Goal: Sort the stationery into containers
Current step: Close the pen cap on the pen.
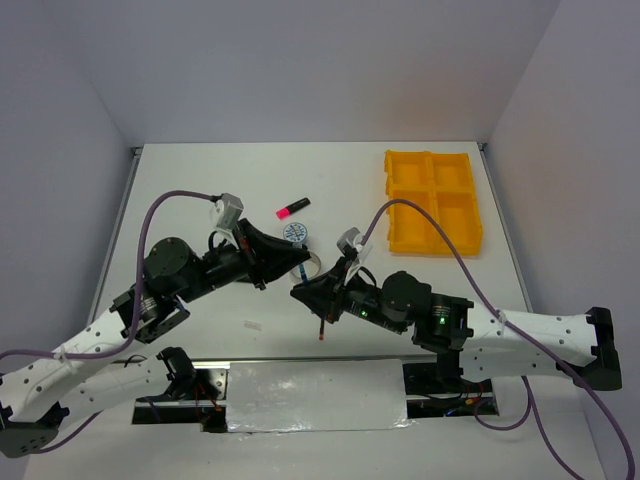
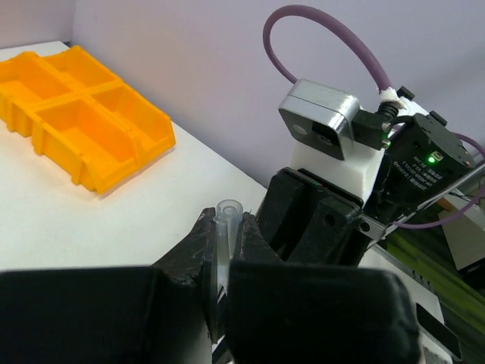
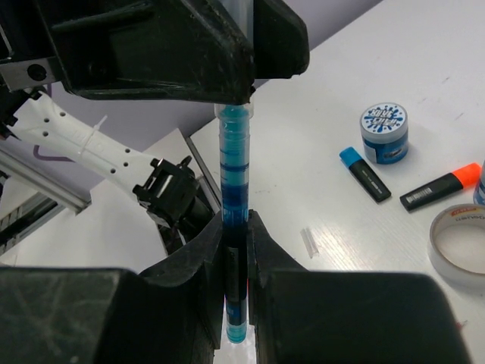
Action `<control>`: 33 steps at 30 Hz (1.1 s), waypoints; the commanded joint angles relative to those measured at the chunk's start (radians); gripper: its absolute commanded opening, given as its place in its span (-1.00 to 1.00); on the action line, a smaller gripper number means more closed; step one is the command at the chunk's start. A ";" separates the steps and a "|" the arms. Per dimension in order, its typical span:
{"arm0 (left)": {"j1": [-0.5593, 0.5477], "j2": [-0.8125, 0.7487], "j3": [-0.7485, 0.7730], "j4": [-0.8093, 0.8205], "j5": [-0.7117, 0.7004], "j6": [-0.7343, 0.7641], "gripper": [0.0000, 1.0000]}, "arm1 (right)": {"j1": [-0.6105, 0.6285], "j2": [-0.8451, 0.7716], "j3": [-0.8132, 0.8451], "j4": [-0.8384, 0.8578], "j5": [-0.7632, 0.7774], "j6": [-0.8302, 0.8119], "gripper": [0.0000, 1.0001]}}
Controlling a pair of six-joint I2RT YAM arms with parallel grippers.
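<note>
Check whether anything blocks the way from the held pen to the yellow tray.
Nothing on the table does: the stretch between the pen and the tray is bare. The left gripper also clamps the pen, though, opposite the right gripper.

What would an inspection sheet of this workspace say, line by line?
Surface: white table, no spill seen.
Job's things: yellow tray, nothing seen inside; pink marker, blue marker, orange marker, tape roll and blue jars on the table; blue pen held above it.
Clutter: small clear piece on the table.
Grippers: left pincer and right pincer both shut on the pen.
Cables: purple cable loops over each arm.
Surroundings: plain walls.
</note>
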 commanded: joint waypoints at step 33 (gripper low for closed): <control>-0.055 -0.004 -0.221 0.210 -0.035 -0.031 -1.00 | 0.000 -0.030 0.146 0.249 0.108 -0.027 -1.00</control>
